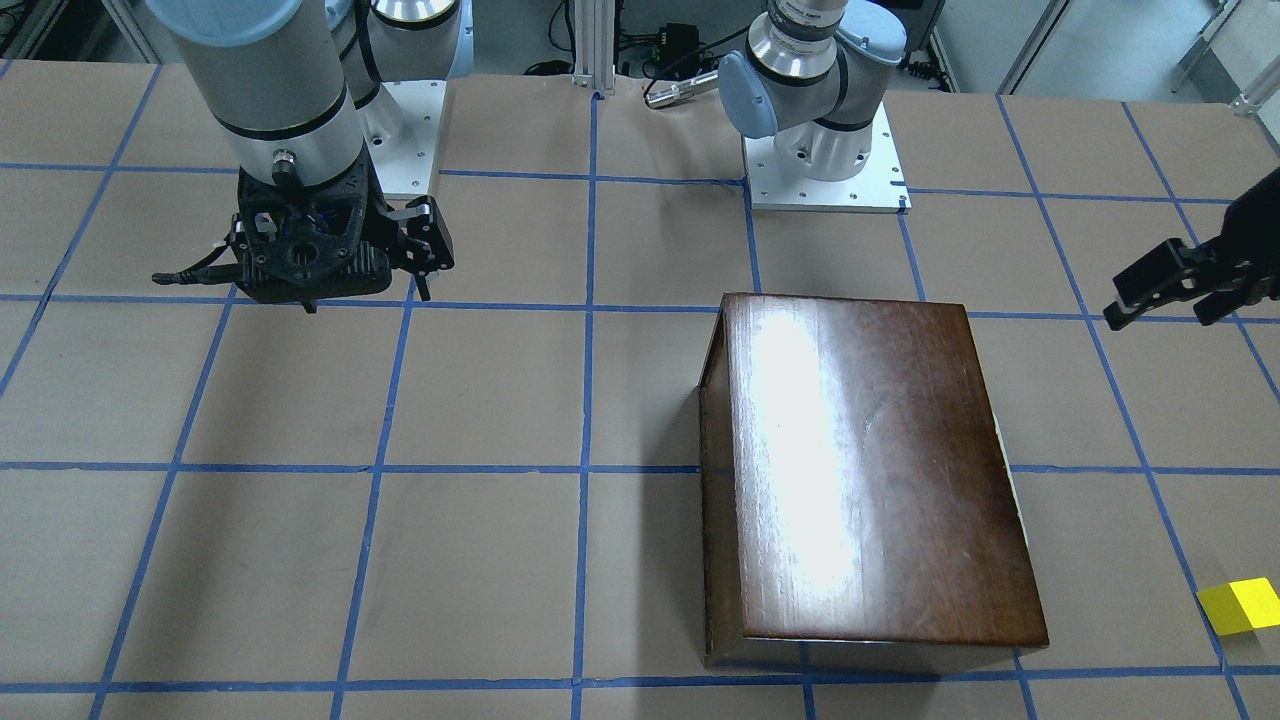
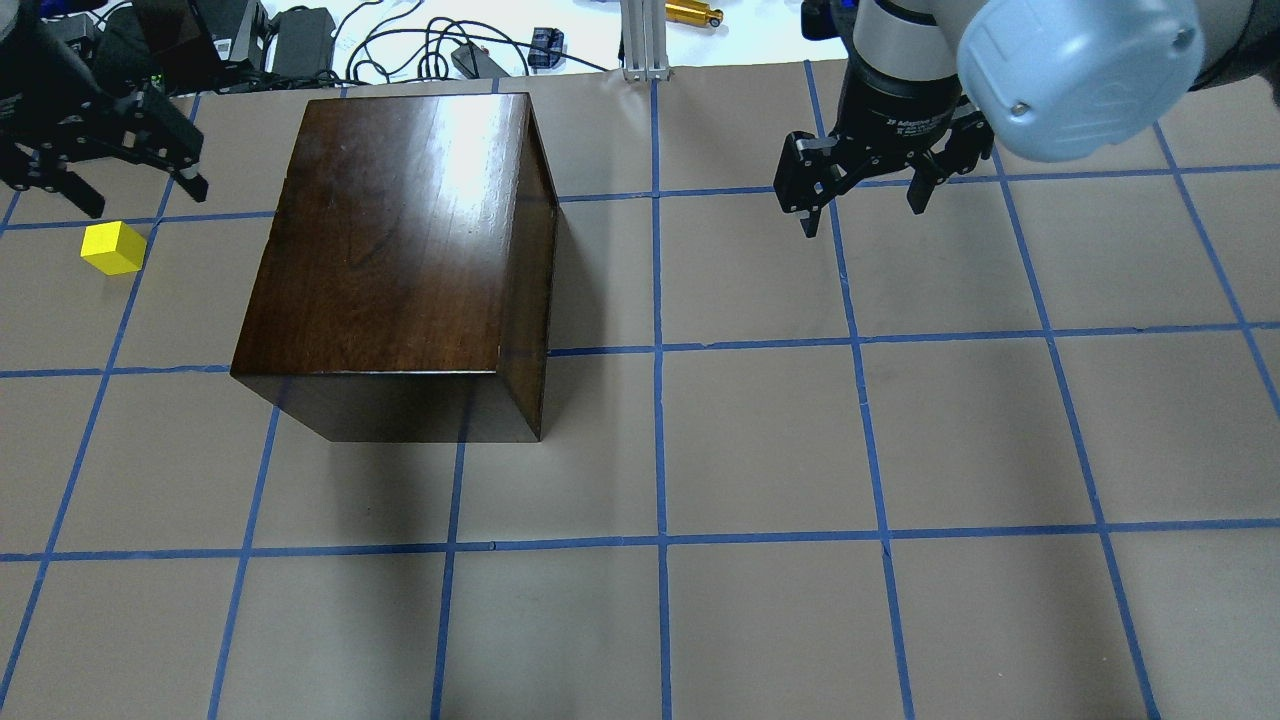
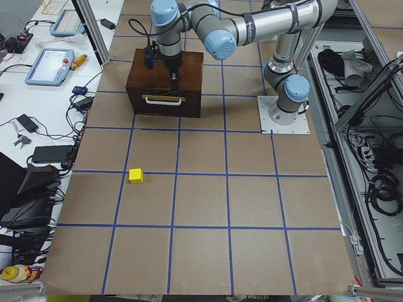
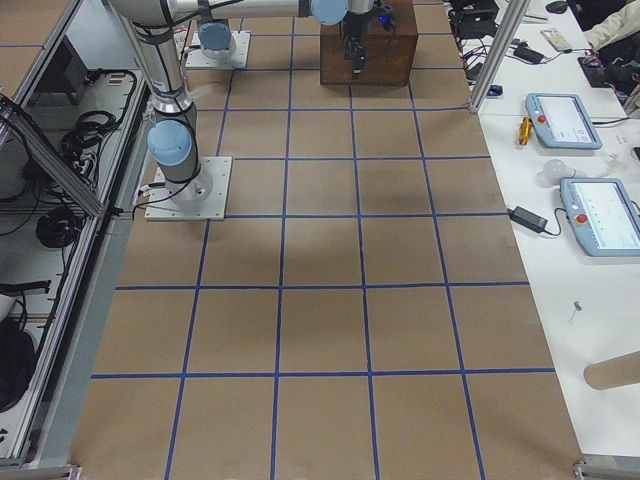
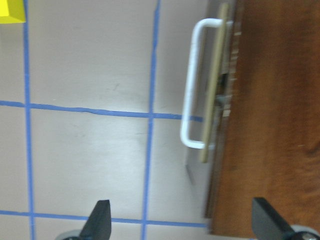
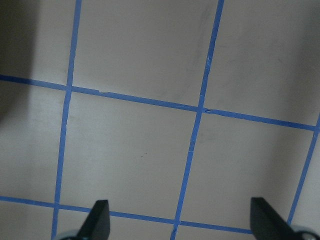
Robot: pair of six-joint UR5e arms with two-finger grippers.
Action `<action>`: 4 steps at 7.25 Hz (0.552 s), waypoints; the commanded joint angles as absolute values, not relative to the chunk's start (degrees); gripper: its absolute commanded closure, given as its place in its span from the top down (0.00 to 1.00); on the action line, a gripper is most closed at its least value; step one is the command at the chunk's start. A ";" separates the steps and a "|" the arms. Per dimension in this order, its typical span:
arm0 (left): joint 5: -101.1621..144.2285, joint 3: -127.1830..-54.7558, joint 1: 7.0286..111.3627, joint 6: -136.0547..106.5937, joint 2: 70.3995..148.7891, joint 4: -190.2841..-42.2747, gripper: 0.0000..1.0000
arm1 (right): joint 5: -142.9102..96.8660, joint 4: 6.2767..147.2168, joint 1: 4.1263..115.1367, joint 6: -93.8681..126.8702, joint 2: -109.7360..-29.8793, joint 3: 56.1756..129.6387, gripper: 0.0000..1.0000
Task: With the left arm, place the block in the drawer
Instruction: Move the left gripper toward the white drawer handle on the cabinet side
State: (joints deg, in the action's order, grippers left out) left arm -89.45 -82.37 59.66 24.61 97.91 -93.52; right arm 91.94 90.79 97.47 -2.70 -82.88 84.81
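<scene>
The yellow block (image 2: 113,248) lies on the table to the left of the dark brown wooden box (image 2: 400,250); it also shows in the front view (image 1: 1240,605) and at the top left corner of the left wrist view (image 5: 11,10). The drawer is shut in the box, so only its front with a pale handle (image 5: 195,85) shows. My left gripper (image 2: 140,195) is open and empty, in the air above the table beside the drawer front and just beyond the block. My right gripper (image 2: 862,215) is open and empty, far off over bare table.
The table is brown paper with a blue tape grid (image 2: 657,350). Cables and power bricks (image 2: 300,40) lie beyond the far edge. Both arm bases (image 1: 825,170) stand on plates at the robot's side. Pendants and tools (image 4: 565,120) lie on side benches.
</scene>
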 commanded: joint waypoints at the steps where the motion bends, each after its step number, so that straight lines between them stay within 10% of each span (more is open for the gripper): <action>1: -89.47 -83.84 52.75 31.79 98.70 -92.64 1.00 | 91.93 90.79 97.47 -2.72 -82.88 84.81 1.00; 4: -81.52 -83.24 52.73 35.48 105.25 -89.32 1.00 | 91.93 90.79 97.47 -2.72 -82.88 84.81 1.00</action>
